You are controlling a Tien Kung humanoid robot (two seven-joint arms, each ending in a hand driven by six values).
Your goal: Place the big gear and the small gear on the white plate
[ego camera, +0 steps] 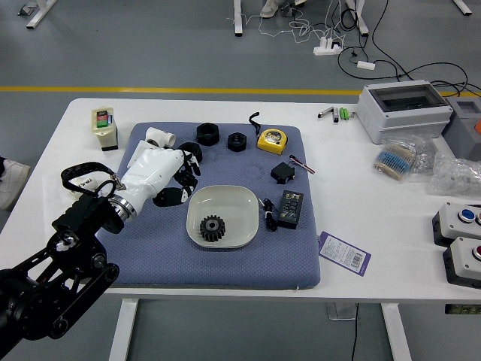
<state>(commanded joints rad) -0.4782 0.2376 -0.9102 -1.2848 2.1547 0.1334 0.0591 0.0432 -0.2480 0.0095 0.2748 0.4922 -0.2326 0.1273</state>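
One dark gear lies inside the white plate, toward its near left corner; a second gear cannot be made out. Your left hand is over the blue mat, beside the plate's far left corner; you cannot tell whether it is spread, closed or pinching anything. Coming across too low, it could catch the plate's rim and tip it, or nudge the gear; an early release could drop anything carried outside the plate
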